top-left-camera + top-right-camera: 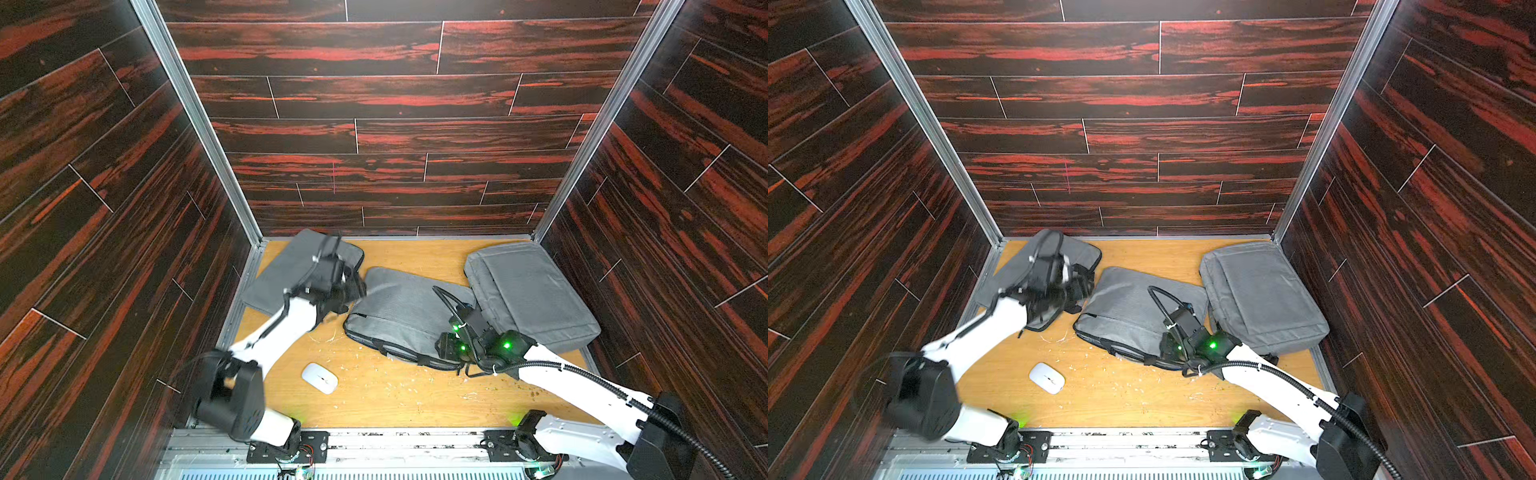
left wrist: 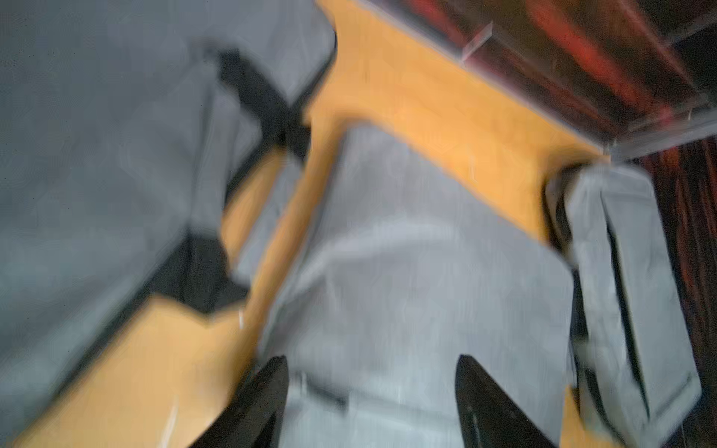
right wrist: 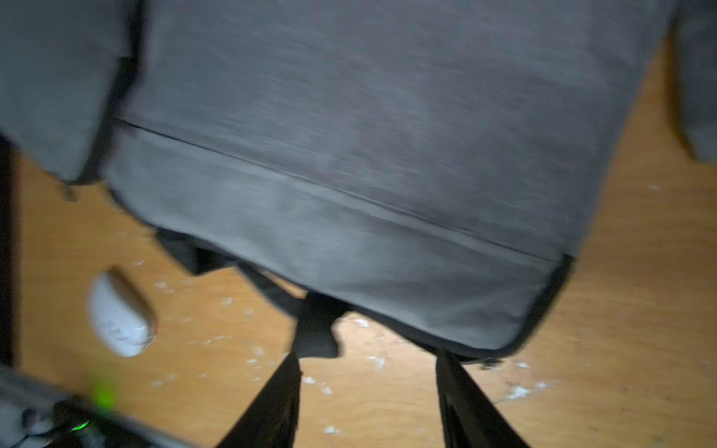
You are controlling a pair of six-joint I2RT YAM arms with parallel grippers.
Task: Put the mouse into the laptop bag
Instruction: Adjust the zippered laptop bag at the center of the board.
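Observation:
The white mouse [image 1: 319,377] [image 1: 1047,377] lies on the wooden table near the front, left of centre, apart from both grippers; it also shows in the right wrist view [image 3: 120,316]. A grey laptop bag [image 1: 399,307] [image 1: 1125,303] lies flat mid-table. My left gripper [image 1: 356,291] [image 2: 372,360] hovers open over the bag's far left corner, with only grey fabric [image 2: 407,271] behind its fingers. My right gripper [image 1: 445,347] [image 3: 368,355] stands open at the bag's near edge [image 3: 349,155], bare wood between its fingers, a black strap [image 3: 316,333] just ahead.
Two more grey bags lie at the back: one at the left [image 1: 274,278] partly under my left arm, one at the right [image 1: 536,291]. Dark wood-pattern walls close in three sides. White crumbs are scattered over the table [image 1: 374,399].

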